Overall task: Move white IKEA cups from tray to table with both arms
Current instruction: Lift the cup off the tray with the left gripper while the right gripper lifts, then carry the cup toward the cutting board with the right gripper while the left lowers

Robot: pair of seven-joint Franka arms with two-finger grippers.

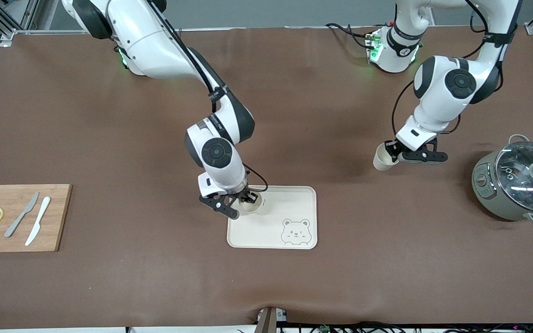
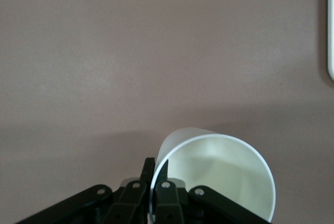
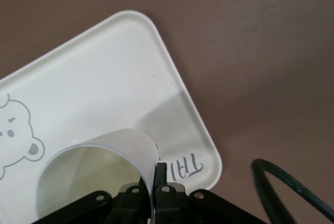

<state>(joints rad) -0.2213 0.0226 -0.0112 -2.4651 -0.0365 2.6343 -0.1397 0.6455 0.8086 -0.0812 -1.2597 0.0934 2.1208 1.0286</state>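
Observation:
My right gripper (image 1: 248, 198) is shut on the rim of one white IKEA cup (image 1: 249, 205), one finger inside and one outside. It holds the cup upright over the corner of the cream bear tray (image 1: 289, 203) that lies toward the right arm's end. The right wrist view shows this cup (image 3: 99, 169), the gripper (image 3: 156, 179) and the tray (image 3: 104, 78); I cannot tell whether the cup touches the tray. My left gripper (image 1: 393, 155) is shut on the rim of the second cup (image 1: 382, 159), tilted over bare table between tray and pot. The left wrist view shows that cup (image 2: 219, 177) and gripper (image 2: 155, 179).
A grey-green pot with a glass lid (image 1: 518, 185) stands at the left arm's end. A wooden board (image 1: 58, 217) with two lemon slices and two knives lies at the right arm's end. The tray's edge (image 2: 331, 25) shows in the left wrist view.

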